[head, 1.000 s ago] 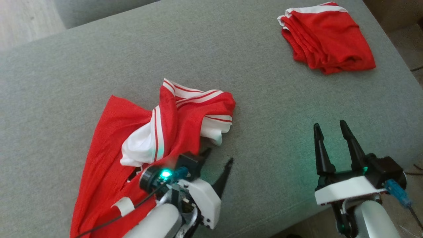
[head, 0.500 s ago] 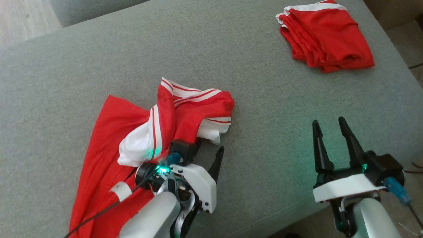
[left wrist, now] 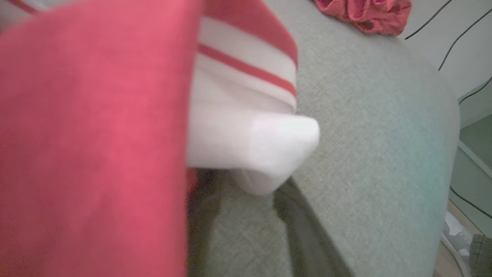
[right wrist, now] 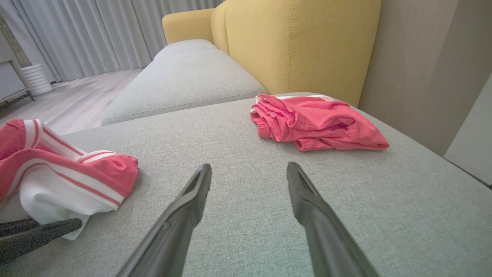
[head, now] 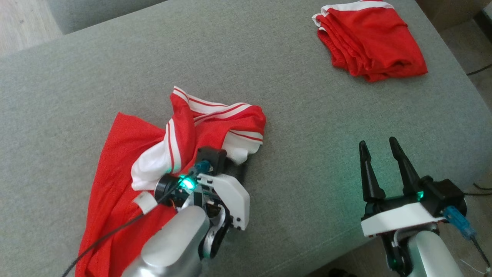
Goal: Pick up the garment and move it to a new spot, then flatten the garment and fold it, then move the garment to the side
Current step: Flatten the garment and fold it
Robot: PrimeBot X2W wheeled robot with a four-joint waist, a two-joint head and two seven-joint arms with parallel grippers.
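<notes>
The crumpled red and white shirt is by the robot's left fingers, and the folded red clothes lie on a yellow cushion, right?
No. The folded red clothes lie on the grey cushion; the yellow part is the sofa back behind them, as the right wrist view shows. The crumpled red and white shirt is by the left fingers.

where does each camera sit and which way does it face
Head view: on the head, looking down at the grey fabric sofa seat; left gripper at the crumpled red-and-white garment, right gripper open.
Left wrist view: on the left wrist, close against that garment's white fold; its two dark fingers blurred.
Right wrist view: on the right wrist, low across the seat toward the yellow backrest; its fingers.
Shared: head and right wrist views both show the folded red garment.
</notes>
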